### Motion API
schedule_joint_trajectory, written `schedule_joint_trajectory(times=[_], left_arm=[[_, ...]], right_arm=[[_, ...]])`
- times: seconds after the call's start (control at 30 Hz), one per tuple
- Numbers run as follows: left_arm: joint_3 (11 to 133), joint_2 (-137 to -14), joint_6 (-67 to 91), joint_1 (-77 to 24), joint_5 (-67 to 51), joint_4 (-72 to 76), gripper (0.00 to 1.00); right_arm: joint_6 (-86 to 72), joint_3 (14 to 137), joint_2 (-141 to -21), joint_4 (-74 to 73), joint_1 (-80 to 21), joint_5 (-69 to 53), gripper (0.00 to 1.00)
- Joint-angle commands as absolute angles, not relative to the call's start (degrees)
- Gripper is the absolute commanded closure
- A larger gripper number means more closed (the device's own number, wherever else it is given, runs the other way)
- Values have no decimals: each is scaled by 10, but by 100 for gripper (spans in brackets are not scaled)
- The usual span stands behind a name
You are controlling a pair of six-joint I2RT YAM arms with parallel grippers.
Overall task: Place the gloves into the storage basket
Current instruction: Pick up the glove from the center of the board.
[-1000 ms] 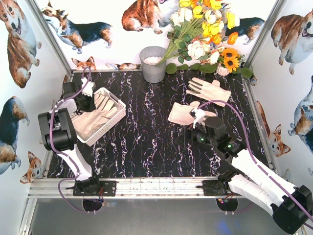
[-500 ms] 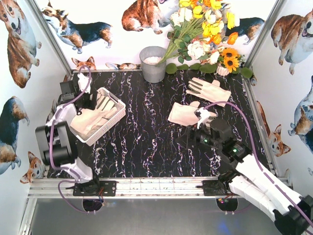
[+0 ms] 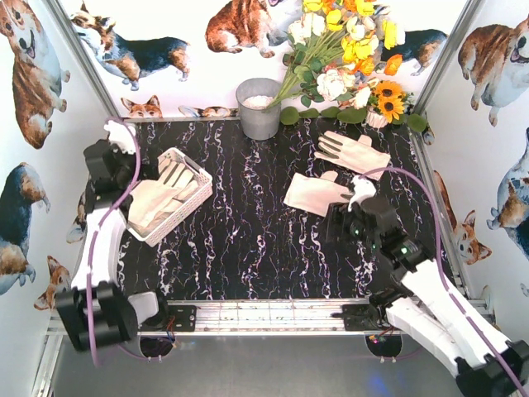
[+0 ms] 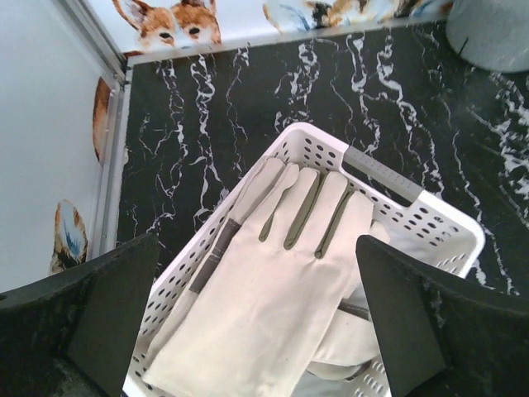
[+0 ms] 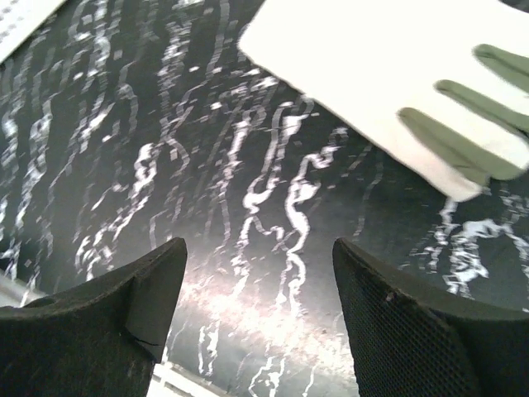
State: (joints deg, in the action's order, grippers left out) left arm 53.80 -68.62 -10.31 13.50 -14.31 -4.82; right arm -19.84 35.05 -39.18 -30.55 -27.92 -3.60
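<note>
the left tool [image 4: 256, 241] has just gone from shut to fully spread and pulled back; it holds nothing. the top glove [image 4: 273, 289], now released, lies flat in the storage basket [image 4: 413, 223] over others. the right tool [image 5: 258, 244] stands part-open and empty above bare counter [image 3: 248, 240], just short of the nearer glove [image 3: 314, 194]. you have two left outside: that one, then the farther glove [image 3: 354, 153].
</note>
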Motion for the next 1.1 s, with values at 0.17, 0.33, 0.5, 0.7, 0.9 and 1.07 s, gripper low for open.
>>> schedule_joint_trajectory(times=[0.17,0.33,0.5,0.7,0.9,1.07], left_arm=[[460,-543,-31,135,-90,-87,0],[438,-505,-34,132,-54,-114,0],[438,-499,-35,132,-49,-112,0],[439,-512,-32,129,-60,-115,0],[438,-509,-39,128,-80,-110,0],[438,-515,-45,128,-79,-110,0]], right_arm=[[-168,405,-504,-256,-160,-16,26],[-179,418,-590,-223,-139,16,27],[-178,436,-668,-225,-114,53,28],[-203,419,-692,-211,-58,62,28],[-221,424,-735,-190,-33,5,33],[-216,445,-772,-201,-32,-15,35]])
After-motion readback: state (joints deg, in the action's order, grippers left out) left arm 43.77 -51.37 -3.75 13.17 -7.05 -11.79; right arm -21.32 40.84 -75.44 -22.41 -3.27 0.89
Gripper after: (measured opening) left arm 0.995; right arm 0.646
